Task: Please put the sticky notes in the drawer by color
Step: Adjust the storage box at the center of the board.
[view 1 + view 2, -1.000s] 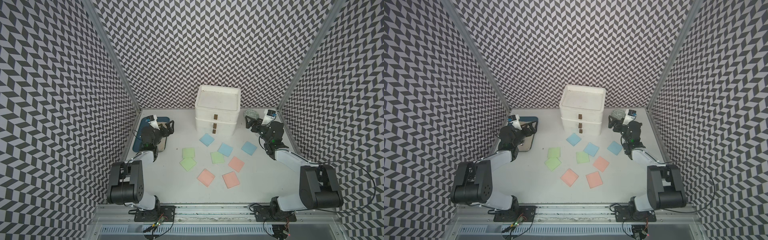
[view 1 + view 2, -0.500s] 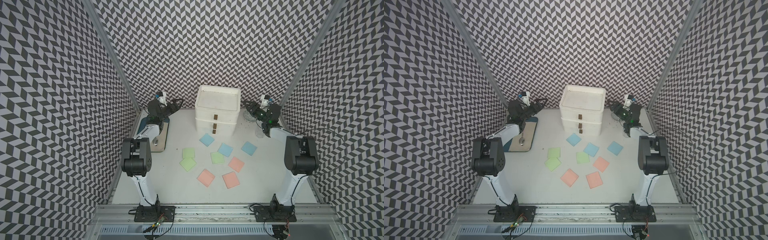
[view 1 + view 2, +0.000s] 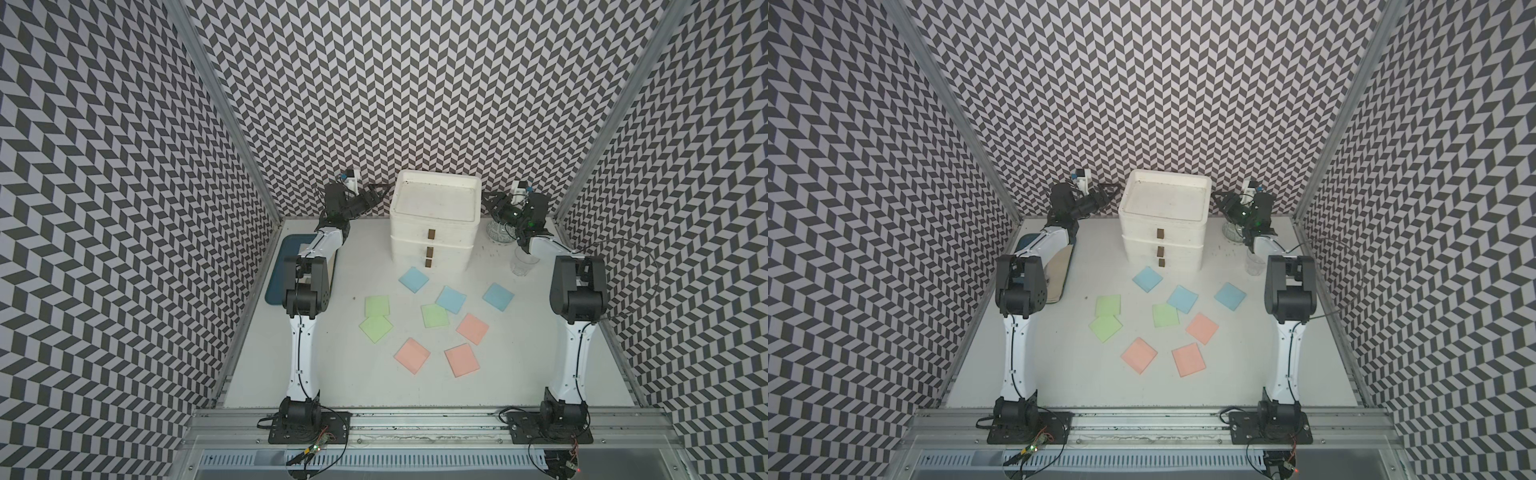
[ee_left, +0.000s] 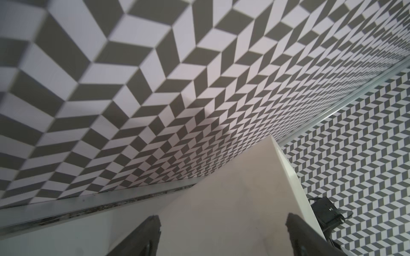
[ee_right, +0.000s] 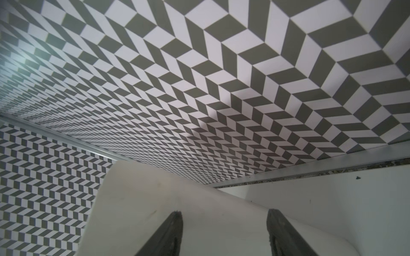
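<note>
Left jaws at 9 o'clock of the chest [image 3: 434, 203], right jaws at 3, both spread and empty (nothing opened yet). Brace it evenly before pulling a handle [image 3: 431, 234]; the sticky notes [image 3: 434, 316] lie on the counter [image 3: 519, 374] at 6.

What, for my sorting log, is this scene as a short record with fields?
Notes: three light blue paper squares, three light green paper squares, three salmon pink paper squares, all loose on the white table
Chest: tall white plastic three-drawer chest, every drawer looks shut
Left gripper: open, empty, beside the chest's top
Right gripper: open, empty, at the chest's other side
Sorted: none yet
</note>
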